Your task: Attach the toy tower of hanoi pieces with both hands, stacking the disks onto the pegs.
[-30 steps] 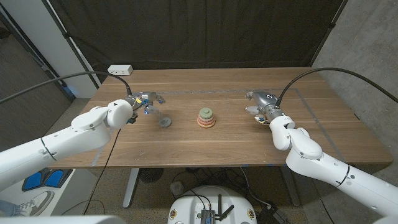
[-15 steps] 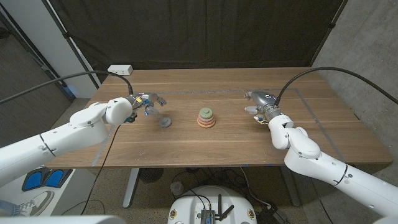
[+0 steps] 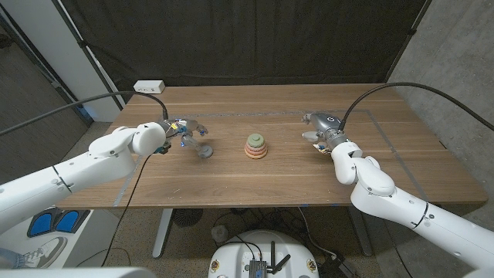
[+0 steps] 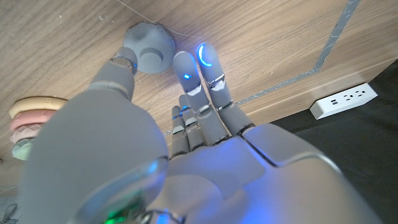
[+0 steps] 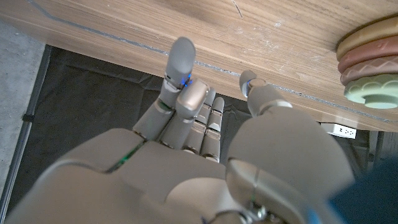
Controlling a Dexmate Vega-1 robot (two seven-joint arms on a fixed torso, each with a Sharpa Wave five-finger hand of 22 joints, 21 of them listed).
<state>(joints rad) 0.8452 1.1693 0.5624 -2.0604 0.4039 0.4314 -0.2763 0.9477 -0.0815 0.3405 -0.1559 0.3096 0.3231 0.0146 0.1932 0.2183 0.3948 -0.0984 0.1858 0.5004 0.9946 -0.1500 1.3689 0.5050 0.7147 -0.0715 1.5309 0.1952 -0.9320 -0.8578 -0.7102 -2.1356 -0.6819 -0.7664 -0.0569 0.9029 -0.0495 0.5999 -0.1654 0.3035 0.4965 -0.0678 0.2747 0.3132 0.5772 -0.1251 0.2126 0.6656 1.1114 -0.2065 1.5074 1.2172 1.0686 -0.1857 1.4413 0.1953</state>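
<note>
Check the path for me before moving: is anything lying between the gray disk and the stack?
Nothing visible: only bare table lies between the gray disk by the left hand and the stack.

I see a matt, grained wooden table (image 3: 270, 181); matt pastel disks (image 3: 256, 147) stacked beside a matt grey disk (image 4: 148, 48); my left hand (image 4: 186, 124) is smooth, glossy grey plastic.

Lab test bay, wooden table (image 3: 278, 174), black curtain (image 3: 247, 38), concrete wall (image 3: 455, 54), power strip (image 3: 149, 86)
</note>
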